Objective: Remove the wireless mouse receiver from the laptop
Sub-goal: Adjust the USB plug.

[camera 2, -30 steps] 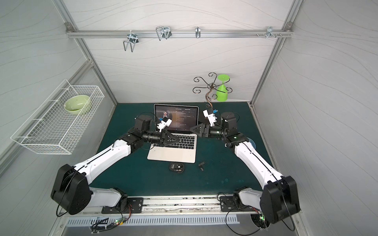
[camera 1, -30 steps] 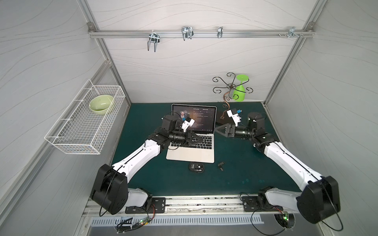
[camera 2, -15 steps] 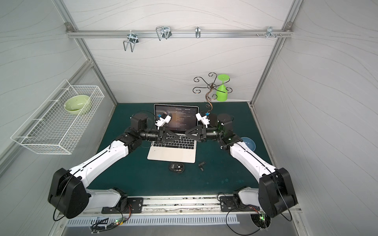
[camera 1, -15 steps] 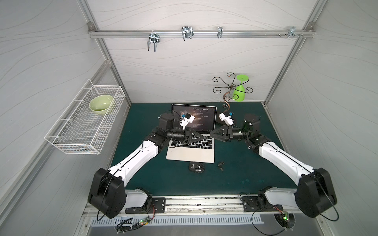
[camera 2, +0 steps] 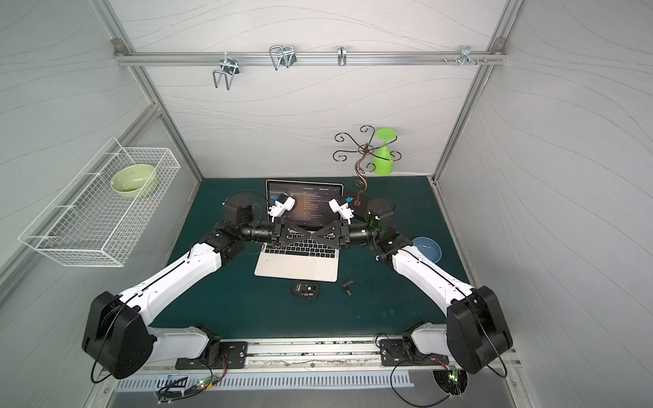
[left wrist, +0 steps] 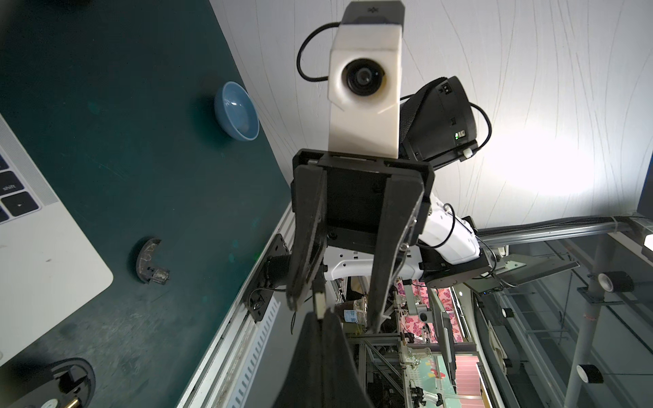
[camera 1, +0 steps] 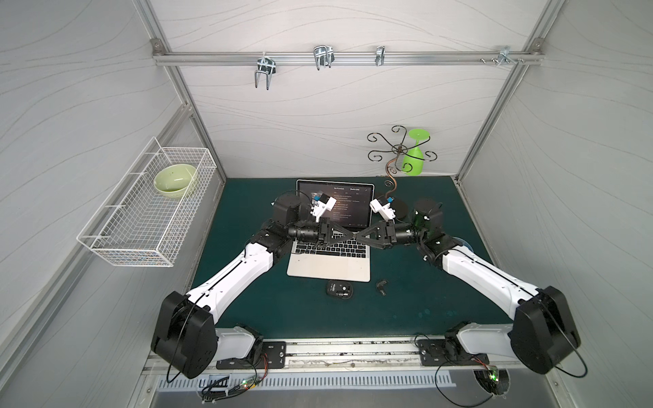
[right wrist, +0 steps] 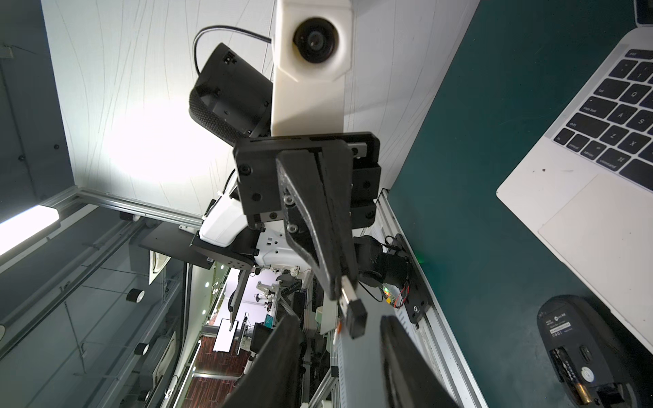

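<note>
L gripper (right wrist: 337,288) clamped tight on receiver (right wrist: 354,314), pinching metal plug end, blk cap sticks out past tips | R gripper (left wrist: 335,312) tip-to-tip w/ L, jaws partly apart either side of cap, not touching | laptop (camera 1: 328,268) directly below both, lid up | receiver in air, clear of laptop

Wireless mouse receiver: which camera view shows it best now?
The right wrist view: the wireless mouse receiver sits close and sharp, its metal plug pinched by the left gripper, black cap sticking out. The left wrist view shows only a pale sliver of it. In both top views it is too small to see above the laptop.
</note>
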